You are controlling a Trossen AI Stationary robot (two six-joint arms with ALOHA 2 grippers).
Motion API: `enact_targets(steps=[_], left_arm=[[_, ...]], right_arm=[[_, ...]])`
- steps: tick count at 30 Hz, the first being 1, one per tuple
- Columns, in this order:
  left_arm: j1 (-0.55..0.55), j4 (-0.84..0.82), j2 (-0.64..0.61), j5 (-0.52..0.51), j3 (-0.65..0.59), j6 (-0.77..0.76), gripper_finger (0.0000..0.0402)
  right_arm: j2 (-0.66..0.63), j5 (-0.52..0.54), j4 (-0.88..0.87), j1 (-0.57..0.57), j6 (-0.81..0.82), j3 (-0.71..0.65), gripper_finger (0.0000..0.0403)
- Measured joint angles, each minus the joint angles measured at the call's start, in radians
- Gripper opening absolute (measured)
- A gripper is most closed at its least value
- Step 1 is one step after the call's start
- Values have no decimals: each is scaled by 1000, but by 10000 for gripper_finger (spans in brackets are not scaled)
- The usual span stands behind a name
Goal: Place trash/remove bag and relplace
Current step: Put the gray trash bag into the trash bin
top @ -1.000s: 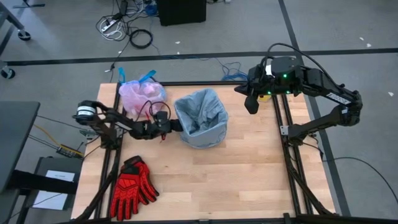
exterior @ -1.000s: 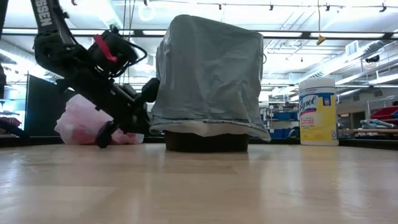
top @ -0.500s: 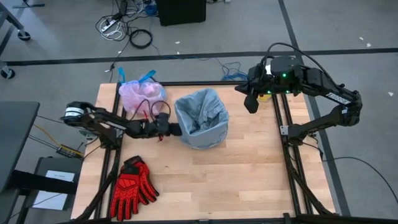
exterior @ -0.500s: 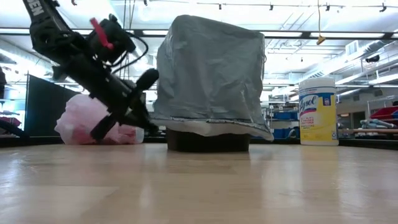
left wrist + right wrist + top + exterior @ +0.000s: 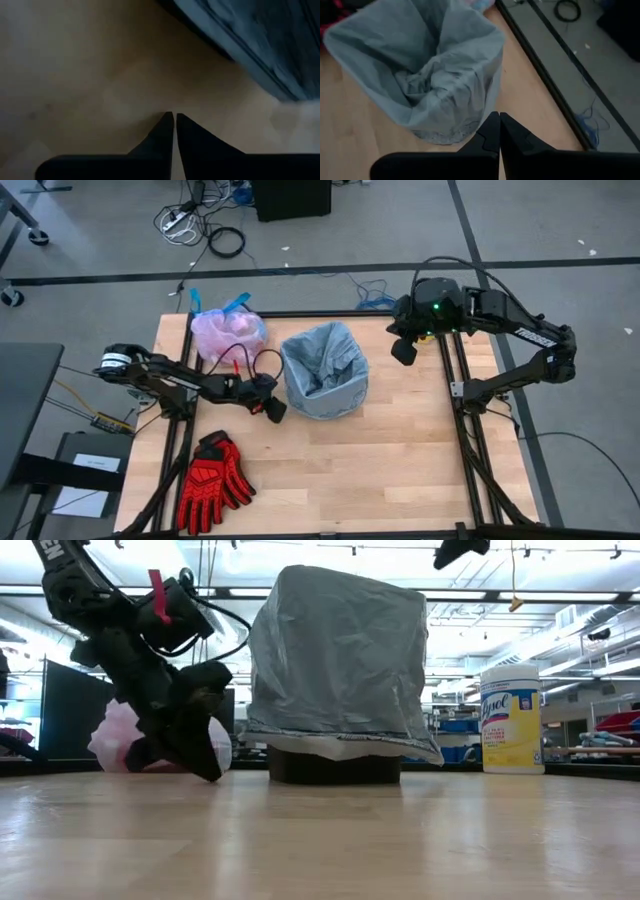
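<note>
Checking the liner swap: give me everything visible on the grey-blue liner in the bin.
The grey-blue liner is opaque, thin, crinkled plastic. It lines the bin with its mouth open, its edge folded over the rim and draped down the outside nearly to the base, which shows dark beneath, with a paler strip along the hem. Inside it sags in loose folds; no contents are visible. It stands upright on the wooden table. Neither gripper touches it.

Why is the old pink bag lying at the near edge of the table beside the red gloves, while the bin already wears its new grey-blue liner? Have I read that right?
Not quite. The pink bag lies at the far left corner of the table, well apart from the red gloves, which sit at the near edge. The high view shows this. The bin does wear its grey-blue liner.
</note>
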Motion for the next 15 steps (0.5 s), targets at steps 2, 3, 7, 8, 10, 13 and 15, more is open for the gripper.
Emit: enact_targets(steps=[2, 3, 7, 8, 10, 13, 15], left_arm=[[-4, -11, 0, 50, 11, -4, 34], [-12, -12, -1, 67, 22, 0, 34], [-71, 68, -16, 58, 104, 154, 35], [-87, 108, -17, 54, 119, 218, 35], [-108, 129, -19, 48, 140, 296, 35], [-107, 93, -17, 22, 142, 287, 35], [-107, 77, -16, -31, 141, 267, 35]], right_arm=[[-1, 0, 4, 0, 11, -24, 0], [-1, 0, 0, 0, 17, -37, 0], [0, -11, -10, 6, 57, -86, 0], [0, -16, -11, 7, 62, -99, 0], [0, -20, -14, 7, 64, -123, 0], [0, -26, -13, 8, 89, -157, 0], [-3, -26, -12, 13, 115, -182, 0]])
